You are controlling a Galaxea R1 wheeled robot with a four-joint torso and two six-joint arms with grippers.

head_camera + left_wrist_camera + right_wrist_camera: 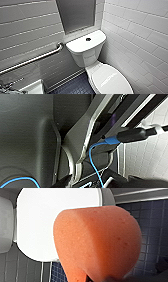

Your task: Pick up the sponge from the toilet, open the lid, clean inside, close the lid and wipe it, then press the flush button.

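- Right pincer [106, 279]: clamped on the sponge [100, 243], dark tips barely visible under the orange pad.
- Sponge hanging close to the right wrist camera, rounded end forward, over the lid [50, 220]; overlapping one edge of the lid in that view, contact with it impossible to judge.
- Left pincer [87, 184]: wide open; tucked against the robot's own dark panels, blue cable [93, 161] looping past.
- Lid down flat on the bowl, glossy white, bare top, rounded front edge free on all sides.
- Toilet [86, 57] set in the corner; tank back against the rear wall, tiled side wall [140, 37] just beside tank and bowl, little room on that side.
- Round flush button [88, 39] in the middle of the flat tank top.
- Grab bar [35, 58] on the other wall, its end near the tank edge but apart from it.
- Open dark tiled floor [75, 87] between bowl and a white sink [33, 88] corner.
- Grey recessed panel [76, 13] above the tank; white oblong tiles all round.
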